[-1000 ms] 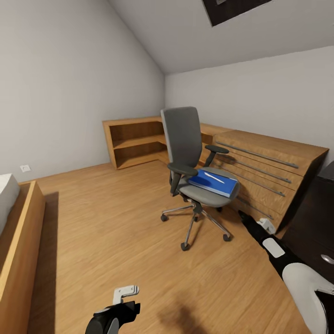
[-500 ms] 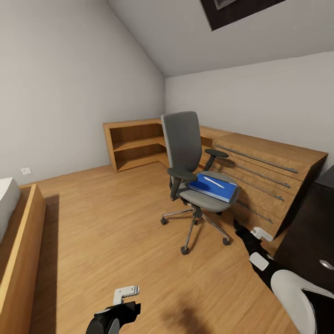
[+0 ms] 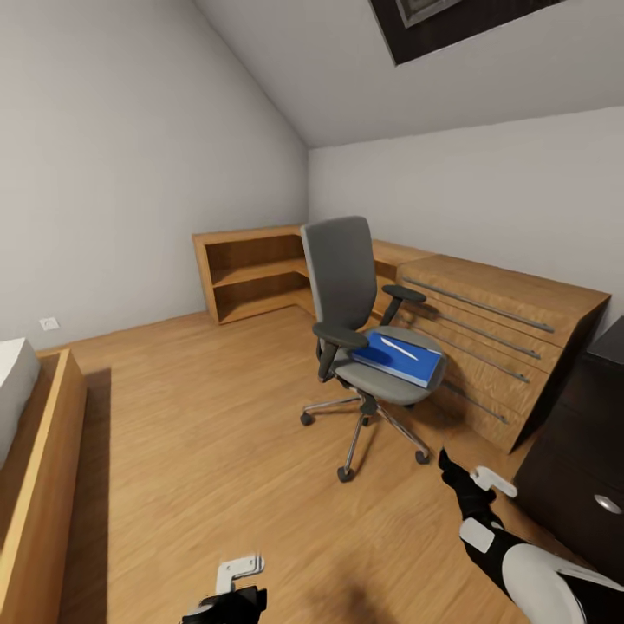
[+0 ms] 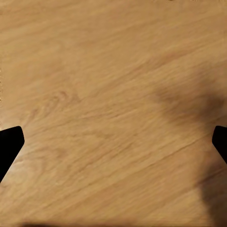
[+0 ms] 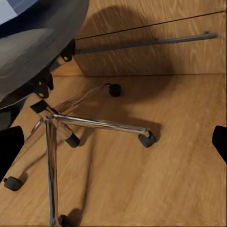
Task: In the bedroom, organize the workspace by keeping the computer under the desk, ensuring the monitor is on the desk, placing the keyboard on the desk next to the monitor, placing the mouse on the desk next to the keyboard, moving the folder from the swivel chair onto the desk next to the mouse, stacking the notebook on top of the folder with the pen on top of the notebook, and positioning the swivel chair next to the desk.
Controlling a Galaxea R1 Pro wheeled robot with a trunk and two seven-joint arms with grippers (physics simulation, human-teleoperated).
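As we face the chair (image 3: 364, 329) in the attic bedroom, the blue folder (image 3: 399, 356) lies flat on its seat with a white pen (image 3: 400, 348) on top, its long axis running away toward the wooden drawers (image 3: 494, 347). Our right gripper (image 3: 472, 481), jaws apart and empty, hangs nearer, below and just right of the seat; our left gripper (image 3: 232, 579), also parted, hovers low over the floor (image 3: 191, 433).

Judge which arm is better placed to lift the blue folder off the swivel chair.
Probably the right. Its claw points toward the swivel chair, whose base fills its wrist view, and the folder lies across the middle of the seat. The left claw hangs low over bare floor.
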